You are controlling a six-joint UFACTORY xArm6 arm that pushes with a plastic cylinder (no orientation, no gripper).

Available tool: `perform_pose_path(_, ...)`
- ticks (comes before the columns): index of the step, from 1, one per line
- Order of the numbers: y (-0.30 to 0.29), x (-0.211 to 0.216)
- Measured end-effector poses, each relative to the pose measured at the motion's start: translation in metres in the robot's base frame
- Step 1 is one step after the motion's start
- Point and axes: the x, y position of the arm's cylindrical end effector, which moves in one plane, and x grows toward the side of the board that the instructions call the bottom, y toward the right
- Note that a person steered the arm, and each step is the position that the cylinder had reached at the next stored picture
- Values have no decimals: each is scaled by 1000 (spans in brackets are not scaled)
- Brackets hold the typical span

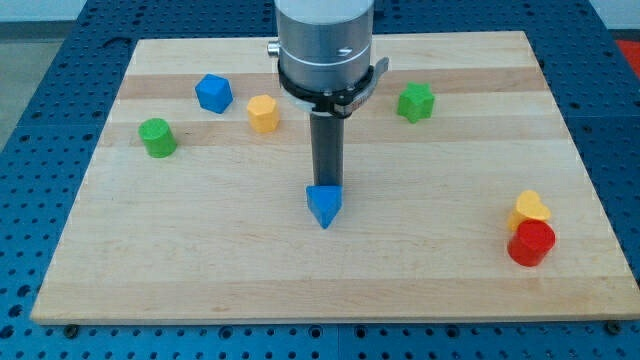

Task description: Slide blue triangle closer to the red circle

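The blue triangle (324,206) lies near the middle of the wooden board (330,270), pointing toward the view's bottom. The red circle (531,243) sits at the view's lower right, touching a yellow heart-shaped block (529,208) just above it. My tip (326,186) comes straight down from the grey arm and rests against the top edge of the blue triangle. The red circle is far to the right of the triangle and slightly lower.
A blue block (213,93) and a yellow block (263,113) sit at the upper left. A green cylinder (157,137) is at the far left. A green block (416,101) is at the upper right.
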Motion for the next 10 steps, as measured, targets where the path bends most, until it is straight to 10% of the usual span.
perform_pose_path(5,-104,-17)
perform_pose_path(10,2,38)
